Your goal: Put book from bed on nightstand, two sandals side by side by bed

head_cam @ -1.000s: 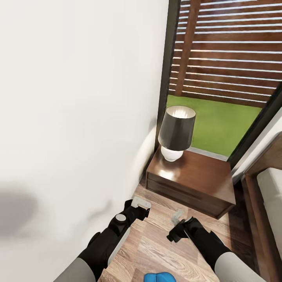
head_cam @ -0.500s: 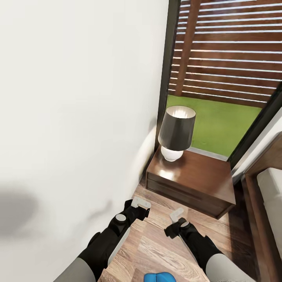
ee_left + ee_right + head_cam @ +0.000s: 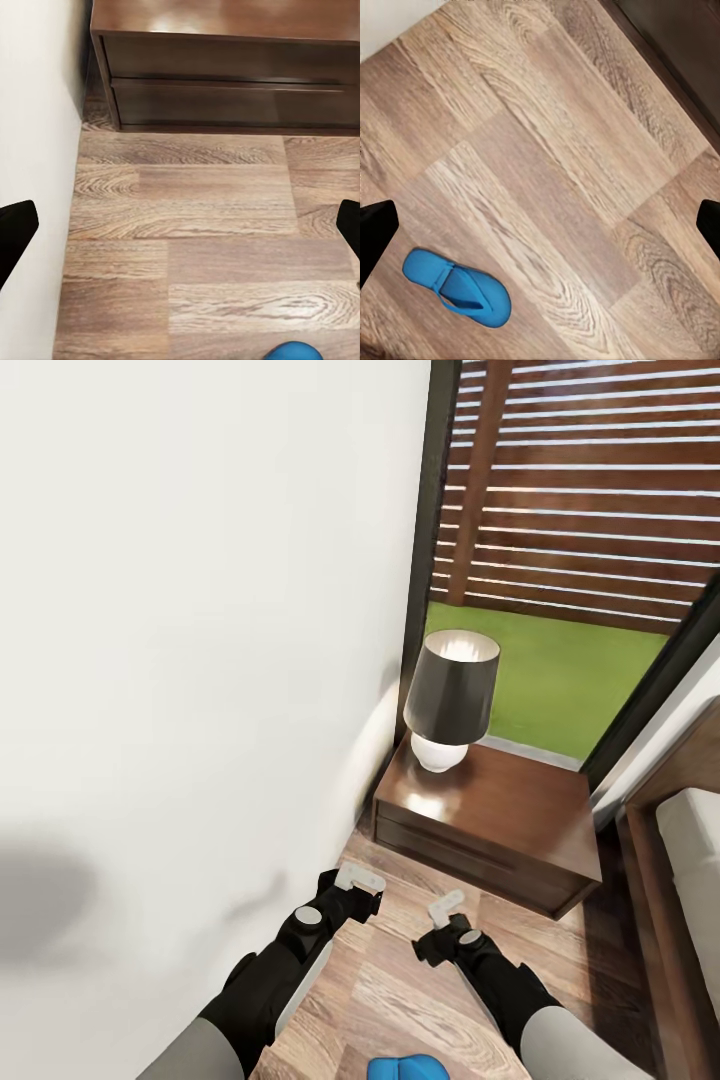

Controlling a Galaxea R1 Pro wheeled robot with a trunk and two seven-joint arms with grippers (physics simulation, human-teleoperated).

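Wall hugs your left side, so keep the left gripper (image 3: 361, 879), jaws apart and empty, off it. Nightstand (image 3: 500, 800) sits just ahead. Right gripper (image 3: 446, 906) is also spread, holding nothing. Sandal (image 3: 457, 287) lies flat on the floor short of the nightstand; descend square, pinch the sole edge.

A home bedroom: lamp (image 3: 451, 698) on nightstand (image 3: 500, 810), bed (image 3: 690, 860) edge, wooden floor (image 3: 390, 980).
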